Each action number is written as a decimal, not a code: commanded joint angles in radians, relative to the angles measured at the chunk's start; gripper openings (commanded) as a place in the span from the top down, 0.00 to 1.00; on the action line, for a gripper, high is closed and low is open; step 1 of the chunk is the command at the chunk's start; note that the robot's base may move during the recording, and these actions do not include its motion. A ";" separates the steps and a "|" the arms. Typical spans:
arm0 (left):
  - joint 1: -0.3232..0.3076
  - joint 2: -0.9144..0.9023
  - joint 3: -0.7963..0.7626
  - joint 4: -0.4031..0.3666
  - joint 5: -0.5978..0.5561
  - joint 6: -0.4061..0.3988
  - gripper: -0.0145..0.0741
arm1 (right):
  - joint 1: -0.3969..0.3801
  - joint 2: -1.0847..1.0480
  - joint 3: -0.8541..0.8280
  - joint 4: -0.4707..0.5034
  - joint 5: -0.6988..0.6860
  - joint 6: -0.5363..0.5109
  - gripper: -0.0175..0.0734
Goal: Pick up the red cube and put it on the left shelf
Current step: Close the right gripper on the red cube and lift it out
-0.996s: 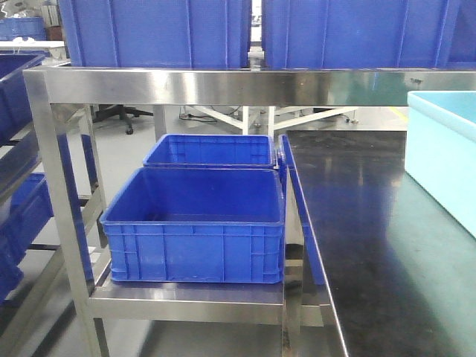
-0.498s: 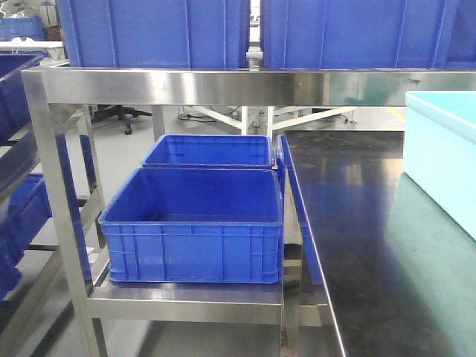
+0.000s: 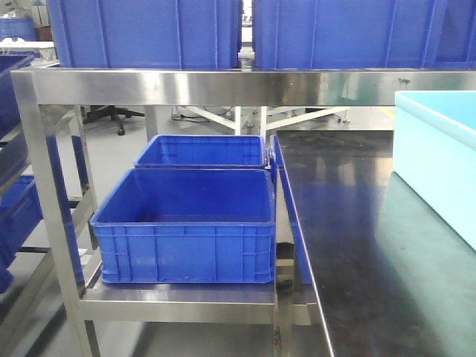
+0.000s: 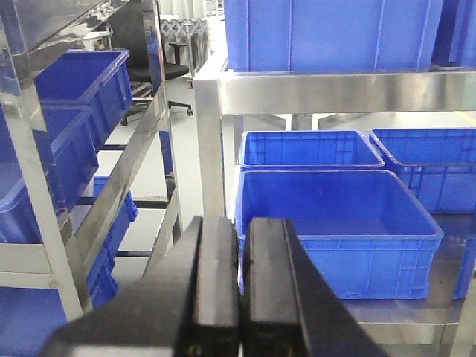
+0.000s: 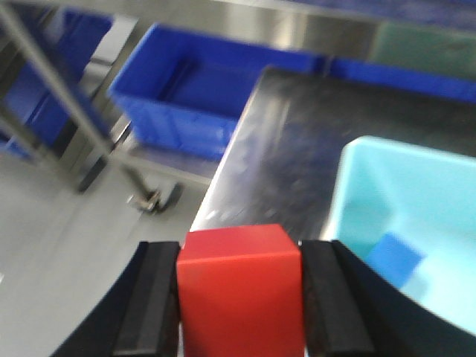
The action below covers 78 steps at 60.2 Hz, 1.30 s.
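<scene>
The red cube (image 5: 240,294) fills the low centre of the right wrist view, with my right gripper (image 5: 240,247) shut on it, one black finger (image 5: 158,297) against each side. It hangs above the grey floor near the black table's corner. The left shelf (image 3: 149,85) is a stainless-steel rack with large blue crates (image 3: 186,223) on its tiers; its rail (image 4: 335,93) crosses the left wrist view. My left gripper (image 4: 243,222) is shut and empty, facing a blue crate (image 4: 335,223). Neither gripper shows in the front view.
A black-topped table (image 3: 357,223) stands right of the rack and carries a light cyan bin (image 3: 439,163). That bin (image 5: 372,193) holds a blue block (image 5: 394,256). Another steel rack with blue crates (image 4: 52,149) stands further left. An office chair (image 3: 111,115) is behind.
In the front view the whole scene has slid a little to the left, crates and cyan bin alike. Nothing on the rack or the table has shifted relative to the rest.
</scene>
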 commanded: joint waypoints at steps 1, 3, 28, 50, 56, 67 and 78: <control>-0.001 -0.014 0.023 -0.003 -0.088 -0.002 0.72 | 0.042 -0.029 0.028 0.006 -0.113 -0.012 0.75; -0.001 -0.014 0.023 -0.003 -0.088 -0.002 0.72 | 0.055 -0.033 0.057 0.006 -0.128 -0.012 0.75; -0.001 -0.014 0.023 -0.003 -0.088 -0.002 0.72 | 0.173 -0.097 0.308 0.006 -0.279 -0.012 0.75; -0.001 -0.014 0.023 -0.003 -0.088 -0.002 0.72 | 0.192 -0.108 0.316 0.006 -0.278 -0.012 0.75; -0.001 -0.014 0.023 -0.003 -0.088 -0.002 0.72 | 0.192 -0.107 0.316 0.006 -0.264 -0.012 0.75; -0.001 -0.014 0.023 -0.003 -0.088 -0.002 0.72 | 0.192 -0.107 0.316 0.006 -0.258 -0.012 0.75; -0.001 -0.014 0.023 -0.003 -0.088 -0.002 0.72 | 0.192 -0.107 0.316 0.006 -0.258 -0.012 0.75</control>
